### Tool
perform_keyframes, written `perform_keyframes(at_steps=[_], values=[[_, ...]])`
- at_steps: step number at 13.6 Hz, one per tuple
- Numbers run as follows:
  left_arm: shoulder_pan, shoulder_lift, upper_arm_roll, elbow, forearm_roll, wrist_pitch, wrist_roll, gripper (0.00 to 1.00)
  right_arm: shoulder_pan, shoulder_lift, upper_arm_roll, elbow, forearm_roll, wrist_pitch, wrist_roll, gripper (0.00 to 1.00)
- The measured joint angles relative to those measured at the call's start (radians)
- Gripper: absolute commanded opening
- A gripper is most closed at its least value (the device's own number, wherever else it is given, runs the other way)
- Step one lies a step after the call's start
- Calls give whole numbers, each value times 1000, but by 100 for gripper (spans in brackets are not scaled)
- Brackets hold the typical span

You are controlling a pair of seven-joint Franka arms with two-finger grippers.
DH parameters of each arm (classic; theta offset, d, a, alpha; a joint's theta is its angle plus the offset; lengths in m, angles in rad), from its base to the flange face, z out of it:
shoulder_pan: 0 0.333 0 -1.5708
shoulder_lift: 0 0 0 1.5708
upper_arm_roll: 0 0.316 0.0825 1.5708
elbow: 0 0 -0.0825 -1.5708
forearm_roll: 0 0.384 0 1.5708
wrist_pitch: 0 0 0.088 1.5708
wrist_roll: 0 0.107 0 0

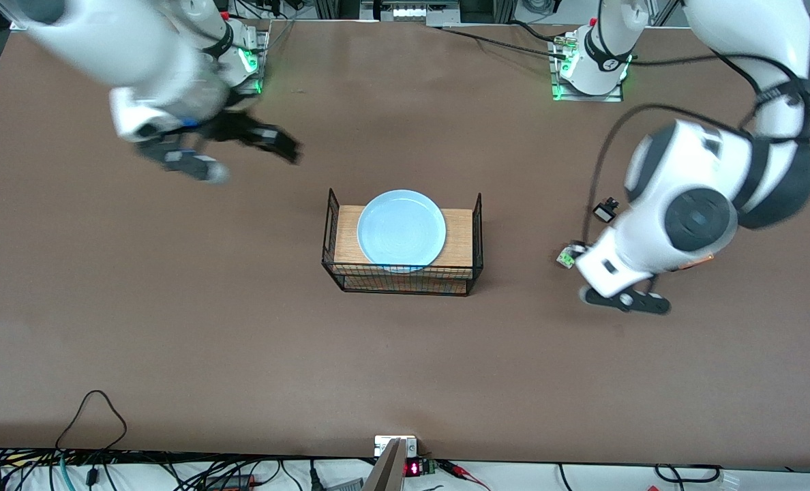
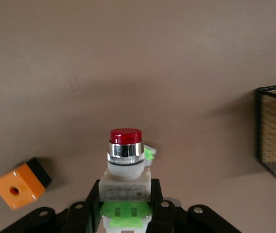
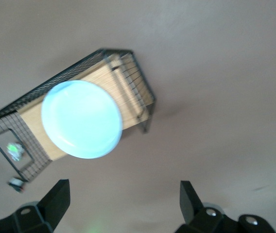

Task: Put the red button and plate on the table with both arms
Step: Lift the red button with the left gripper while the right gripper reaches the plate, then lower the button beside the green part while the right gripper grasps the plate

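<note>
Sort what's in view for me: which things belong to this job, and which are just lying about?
Job:
red button, held in the left claw
plate, on the wire rack
table
right claw, open, over bare table

Lying about:
orange box
green-and-white part
small black-and-white part

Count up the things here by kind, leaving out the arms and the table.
Plate: 1
Wire rack: 1
Red button: 1
Green-and-white part: 1
Orange box: 1
Small black part: 1
Total: 6
</note>
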Motion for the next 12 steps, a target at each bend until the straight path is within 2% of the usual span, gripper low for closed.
perform_keyframes(at_steps=[2, 5, 8, 10, 11, 12], values=[[90, 12, 0, -120, 0, 138, 149, 13, 61, 80, 0, -2, -29, 104, 167, 100], [200, 23, 1, -324, 1, 385, 330, 13, 107, 190, -1, -1, -126, 187, 257, 100], [245, 28, 2, -494, 8, 616, 395, 16, 147, 264, -1, -1, -182, 247, 314, 100], [244, 29, 1, -563, 11, 700, 396, 15, 153, 292, -1, -1, -183, 257, 325, 100], [244, 31, 1, -579, 11, 717, 396, 30, 154, 302, -2, -1, -183, 260, 333, 100], [244, 34, 2, -585, 11, 724, 396, 66, 154, 313, -4, -3, -183, 269, 345, 100]])
